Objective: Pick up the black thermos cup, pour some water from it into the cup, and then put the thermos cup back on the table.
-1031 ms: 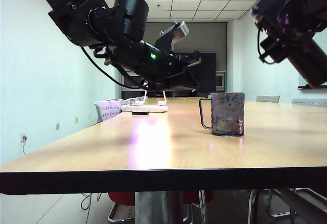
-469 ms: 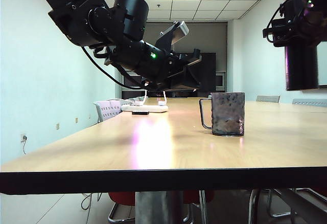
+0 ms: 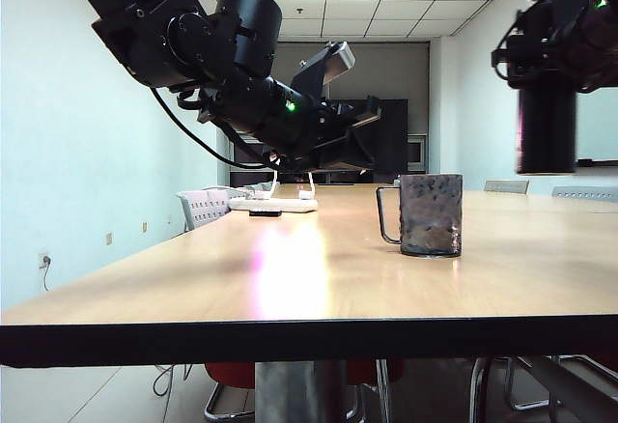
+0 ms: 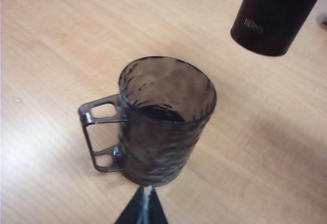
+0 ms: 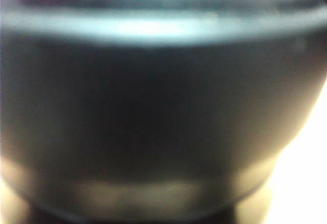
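Observation:
The cup (image 3: 430,215) (image 4: 163,121), a translucent grey mug with a squared loop handle, stands upright on the table (image 3: 290,268) (image 4: 51,40). The black thermos cup (image 3: 547,133) (image 4: 276,14) hangs upright in the air to the right of the mug and above its rim height. My right gripper (image 3: 565,27) is shut on its upper part. In the right wrist view the thermos (image 5: 163,106) fills the picture as a dark blur and hides the fingers. My left gripper (image 3: 365,145) (image 4: 145,206) hovers above the table left of the mug, its fingers pressed together and empty.
At the far end of the table lie a white device with cables (image 3: 273,205) and a small black object (image 3: 265,213). Chairs (image 3: 203,206) stand along the left side. The table's dark front edge (image 3: 309,338) runs across the near foreground.
The thermos has swung from tilted to upright in my right gripper and shifted left and slightly lower, toward the mug. The left arm has stayed still.

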